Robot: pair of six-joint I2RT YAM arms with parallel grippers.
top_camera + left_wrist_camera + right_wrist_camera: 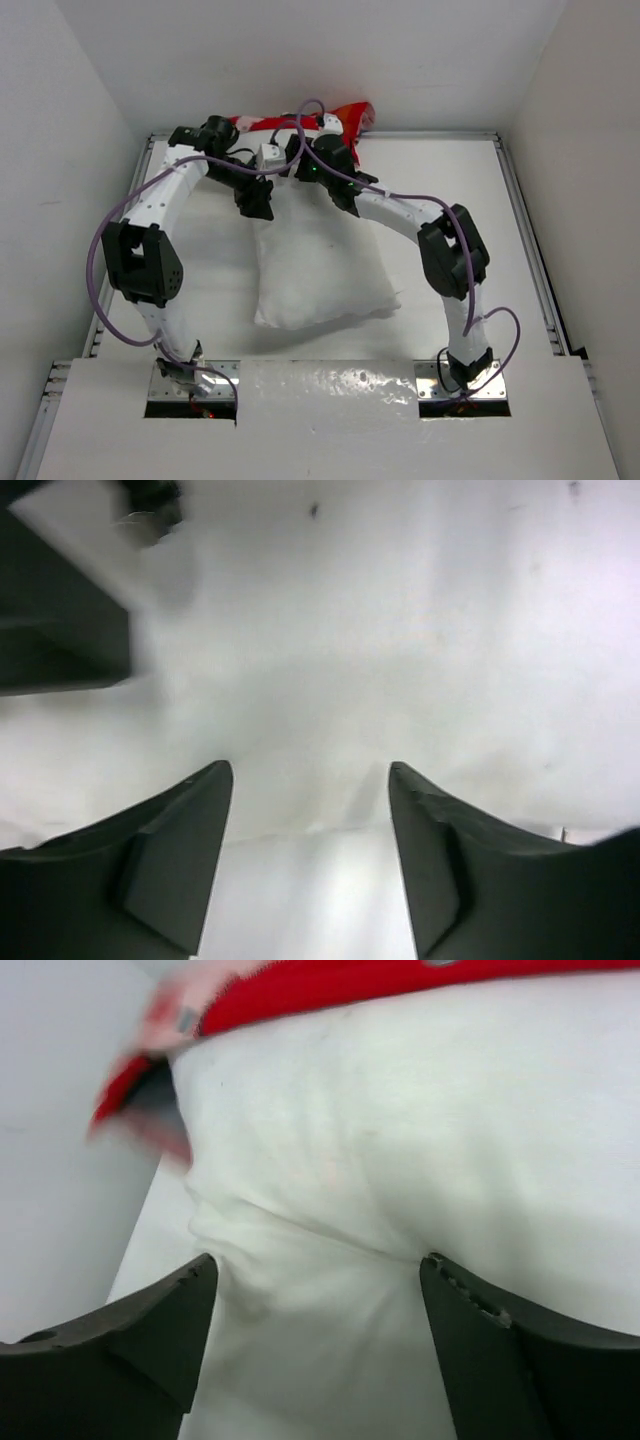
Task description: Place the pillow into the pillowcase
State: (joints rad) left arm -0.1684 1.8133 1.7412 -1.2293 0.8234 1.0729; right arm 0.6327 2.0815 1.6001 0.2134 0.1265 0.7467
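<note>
The white pillow [320,270] lies on the middle of the table, its far end against the red-orange pillowcase [350,113] bunched at the back wall. My left gripper [257,203] hangs over the pillow's far left corner. In its wrist view the left gripper [310,770] stands open with only white surface between the fingers. My right gripper [318,140] is at the pillow's far end. Its wrist view shows the right gripper [318,1260] open, straddling a wrinkled fold of pillow [400,1110] without pinching it. The pillowcase edge [330,985] lies just beyond.
White walls close in the table [470,200] at the back and both sides. Purple cables loop off both arms over the pillow's far end. A raised white ledge [330,400] runs along the near edge between the arm bases.
</note>
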